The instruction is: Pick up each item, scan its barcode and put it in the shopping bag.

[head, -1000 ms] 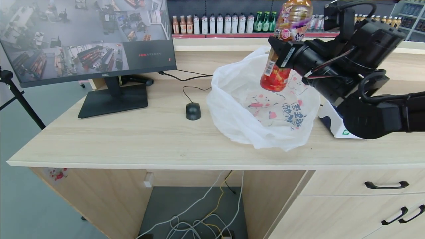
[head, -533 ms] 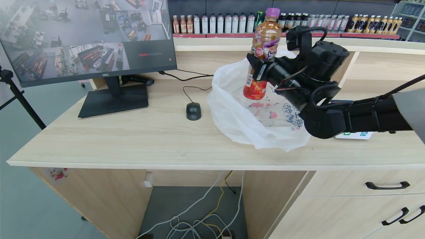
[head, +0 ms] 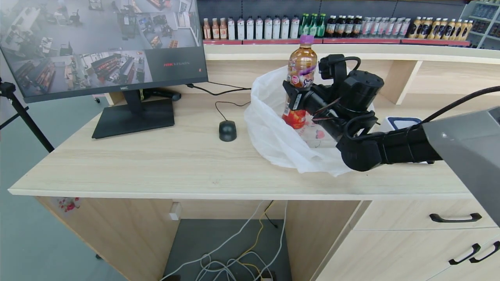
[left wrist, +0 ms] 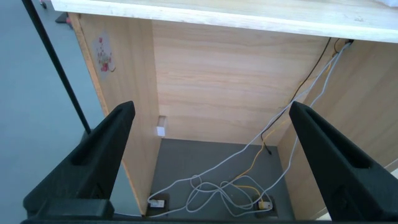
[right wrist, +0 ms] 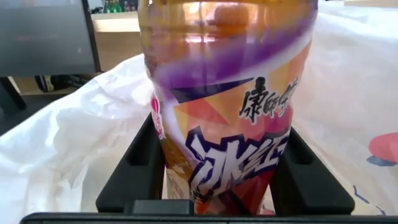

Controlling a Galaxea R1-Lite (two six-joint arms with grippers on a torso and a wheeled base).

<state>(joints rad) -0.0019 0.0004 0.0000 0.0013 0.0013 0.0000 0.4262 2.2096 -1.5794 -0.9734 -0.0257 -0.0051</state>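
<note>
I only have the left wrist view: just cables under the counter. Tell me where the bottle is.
Observer: The bottle is clamped upright in the right end effector.
Operator: Give me its position against the shopping bag.
Observer: Its lower end is inside the shopping bag's open mouth; its purple cap stands above the rim.
Operator: Report whether it's released.
Observer: Not released; the right wrist view shows fingers against its label on both sides.

Right arm (head: pixel 402 142) runs from the right edge to upper centre of the head view. Right gripper (head: pixel 295 102) clamps an upright bottle (head: pixel 301 66). Left gripper (left wrist: pixel 211 162): fingers spread wide, at the frame's lower corners.
</note>
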